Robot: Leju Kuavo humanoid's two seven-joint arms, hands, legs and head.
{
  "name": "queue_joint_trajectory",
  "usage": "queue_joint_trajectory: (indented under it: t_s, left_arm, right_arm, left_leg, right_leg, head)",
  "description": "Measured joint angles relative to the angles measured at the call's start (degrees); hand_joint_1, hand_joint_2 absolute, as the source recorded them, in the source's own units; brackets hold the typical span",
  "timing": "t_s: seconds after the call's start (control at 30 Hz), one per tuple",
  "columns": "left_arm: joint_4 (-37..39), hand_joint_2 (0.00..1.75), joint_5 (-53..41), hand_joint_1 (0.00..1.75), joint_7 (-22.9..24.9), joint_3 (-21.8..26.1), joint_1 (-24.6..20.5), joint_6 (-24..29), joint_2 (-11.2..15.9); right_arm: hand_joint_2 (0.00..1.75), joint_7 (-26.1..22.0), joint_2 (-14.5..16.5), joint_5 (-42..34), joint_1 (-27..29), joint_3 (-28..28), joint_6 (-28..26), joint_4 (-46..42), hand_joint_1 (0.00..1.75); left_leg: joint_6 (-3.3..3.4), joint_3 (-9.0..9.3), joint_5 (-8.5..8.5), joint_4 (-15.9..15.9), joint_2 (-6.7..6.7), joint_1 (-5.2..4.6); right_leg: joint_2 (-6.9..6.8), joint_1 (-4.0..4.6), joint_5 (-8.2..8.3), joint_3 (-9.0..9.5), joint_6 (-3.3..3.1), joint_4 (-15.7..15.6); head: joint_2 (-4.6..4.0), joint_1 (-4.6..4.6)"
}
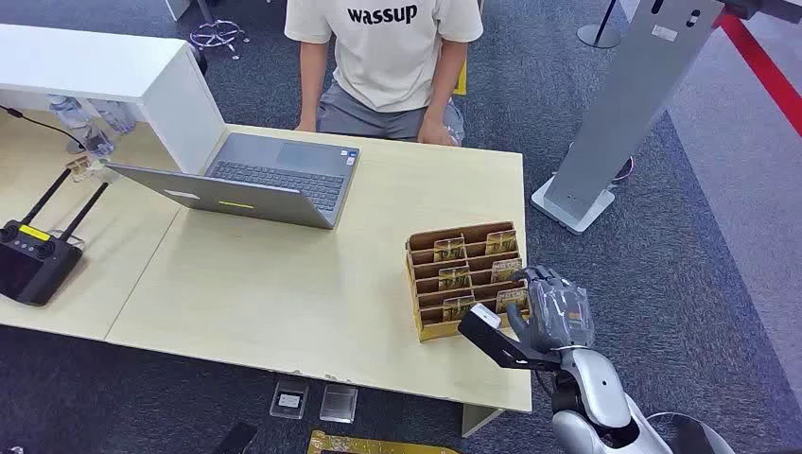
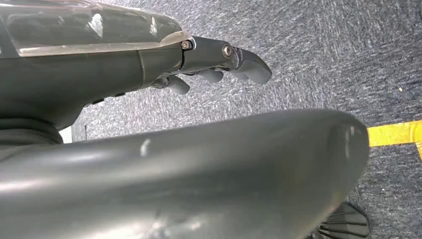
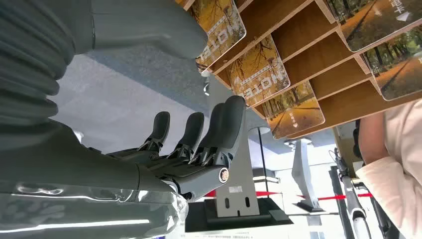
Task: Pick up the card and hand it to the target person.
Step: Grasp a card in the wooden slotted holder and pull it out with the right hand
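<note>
A wooden card rack (image 1: 430, 284) stands near the table's right front, with several orange autumn-picture cards (image 1: 454, 278) in its slots. My right hand (image 1: 556, 307) hovers at the rack's right front corner, fingers apart and holding nothing. In the right wrist view its dark fingers (image 3: 201, 134) reach toward the nearest cards (image 3: 259, 74), still apart from them, with the rack's wooden shelves (image 3: 308, 30) beyond. The person (image 1: 388, 57) in a white T-shirt sits at the table's far edge. My left hand (image 2: 219, 62) hangs over grey carpet, holding nothing.
An open grey laptop (image 1: 274, 175) sits mid-table, and a black remote controller (image 1: 33, 260) lies at the left. A white counter (image 1: 113, 71) stands at the back left. A grey kiosk stand (image 1: 615, 123) rises right of the table. Small flat items (image 1: 312, 402) lie on the floor.
</note>
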Motion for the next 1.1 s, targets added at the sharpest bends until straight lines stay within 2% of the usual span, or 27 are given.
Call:
queue_joint_trajectory:
  t_s: [0.07,0.27,0.43,0.67,0.8,1.1]
  left_arm:
    - [0.00,0.00,0.01,0.00,0.00,0.00,0.02,0.00,0.00]
    - [0.00,0.00,0.13,0.00,-0.04,0.00,0.14,0.00,0.00]
    - [0.00,0.00,0.23,0.00,-0.04,0.00,0.39,0.02,0.00]
    - [0.00,0.00,0.68,0.00,-0.07,0.00,0.64,0.08,0.00]
    - [0.00,0.00,0.84,0.00,-0.17,0.00,0.88,0.16,0.00]
    - [0.00,0.00,1.01,0.00,-0.17,0.00,1.12,0.18,0.02]
  right_arm:
    - [1.75,0.22,0.13,0.37,-0.24,0.17,-0.12,0.35,0.72]
    - [1.75,0.91,0.75,1.20,-1.23,1.13,-0.74,2.25,0.46]
    - [1.75,1.04,1.22,1.14,-1.73,1.80,-1.15,4.02,0.44]
    - [1.75,1.03,1.83,0.55,-2.00,2.52,-1.28,5.99,0.53]
    - [1.75,0.97,2.20,0.38,-2.07,2.79,-1.71,7.27,0.72]
    - [1.75,1.02,2.30,-0.52,-2.26,2.80,-2.47,8.62,0.91]
  left_leg:
    - [0.00,0.00,0.00,0.00,0.00,0.00]
    - [0.00,-0.01,0.00,0.00,0.00,0.00]
    - [0.00,-0.01,0.00,0.00,0.00,0.00]
    - [0.00,0.00,0.00,0.00,0.00,0.00]
    - [0.00,-0.01,0.00,0.00,0.00,0.00]
    - [0.00,0.01,0.00,0.00,0.00,0.00]
  right_leg:
    - [0.00,0.00,0.00,0.00,0.00,0.00]
    - [-0.01,0.00,0.00,0.00,0.00,0.00]
    - [-0.01,0.00,0.00,-0.01,0.00,0.00]
    - [-0.01,0.00,0.00,0.00,0.00,0.00]
    - [-0.01,0.00,0.00,0.00,0.00,0.00]
    - [-0.01,0.00,0.00,-0.01,0.00,0.00]
  head:
    - [0.00,0.02]
    - [0.00,0.03]
    - [0.00,-0.01]
    - [0.00,0.01]
    - [0.00,0.03]
    - [0.00,0.01]
